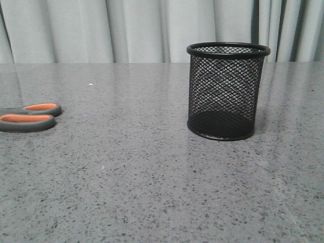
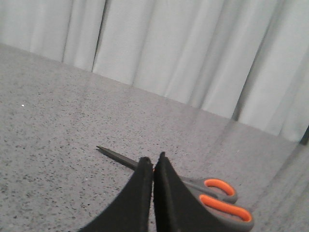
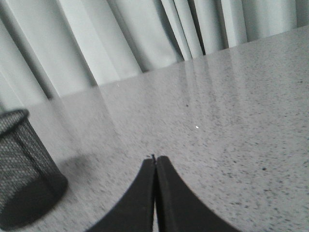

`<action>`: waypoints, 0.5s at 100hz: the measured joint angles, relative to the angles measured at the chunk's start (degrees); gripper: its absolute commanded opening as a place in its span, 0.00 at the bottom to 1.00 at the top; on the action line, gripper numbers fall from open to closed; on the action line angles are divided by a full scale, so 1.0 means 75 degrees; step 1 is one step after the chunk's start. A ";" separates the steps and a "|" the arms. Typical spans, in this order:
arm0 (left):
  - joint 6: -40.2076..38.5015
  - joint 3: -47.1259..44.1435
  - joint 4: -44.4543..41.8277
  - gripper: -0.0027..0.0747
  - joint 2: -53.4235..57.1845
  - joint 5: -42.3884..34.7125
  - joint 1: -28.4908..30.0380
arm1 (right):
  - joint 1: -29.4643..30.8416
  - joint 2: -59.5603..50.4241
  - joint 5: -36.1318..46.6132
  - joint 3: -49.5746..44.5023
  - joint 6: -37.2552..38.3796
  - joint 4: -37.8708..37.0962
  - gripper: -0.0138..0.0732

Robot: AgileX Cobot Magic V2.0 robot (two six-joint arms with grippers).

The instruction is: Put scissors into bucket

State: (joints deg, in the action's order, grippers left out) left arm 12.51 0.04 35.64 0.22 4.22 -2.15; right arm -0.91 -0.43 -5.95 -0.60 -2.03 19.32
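Observation:
The scissors (image 1: 29, 117) lie flat on the table at the far left; only their grey, orange-lined handles show in the front view. In the left wrist view the scissors (image 2: 219, 193) lie past my left gripper (image 2: 153, 162), which is shut and empty, its fingers covering their middle. The thin dark blade points away from the handles. The black wire-mesh bucket (image 1: 228, 91) stands upright, right of centre. My right gripper (image 3: 155, 159) is shut and empty over bare table, with the bucket (image 3: 21, 169) off to one side. Neither gripper shows in the front view.
The grey speckled table (image 1: 152, 177) stretches between scissors and bucket. Pale curtains (image 1: 126, 30) hang behind the table's far edge.

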 measured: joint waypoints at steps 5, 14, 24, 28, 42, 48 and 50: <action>0.0000 0.0000 0.0531 0.01 0.0000 -0.0055 0.0000 | 0.0000 0.0000 0.0162 0.0000 0.0000 0.0467 0.10; -0.0006 0.0000 0.1515 0.01 0.0000 -0.0136 0.0000 | 0.0000 0.0000 0.0520 0.0000 0.0000 0.1495 0.10; -0.0018 0.0015 0.2059 0.01 0.0000 -0.0194 0.0000 | 0.0000 0.0000 0.0794 0.0000 0.0000 0.2304 0.10; -0.0018 0.0030 0.2140 0.01 0.0000 -0.0194 0.0000 | 0.0000 0.0000 0.0840 0.0000 0.0000 0.2478 0.10; -0.0018 0.0440 0.1868 0.01 0.0000 0.0155 0.0000 | 0.0000 0.0000 0.0217 0.0321 0.0000 0.2610 0.11; -0.0018 0.0883 0.1514 0.01 0.0000 0.0492 0.0000 | 0.0000 0.0019 -0.0169 0.0708 0.0000 0.2420 0.11; -0.0018 0.1062 0.1363 0.01 -0.0019 0.0636 0.0000 | 0.0000 0.0068 -0.0316 0.0865 -0.0011 0.2358 0.11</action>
State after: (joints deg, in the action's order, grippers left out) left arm 12.37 8.01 45.86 0.08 8.99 -2.15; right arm -0.91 0.08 -8.33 5.88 -2.11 37.00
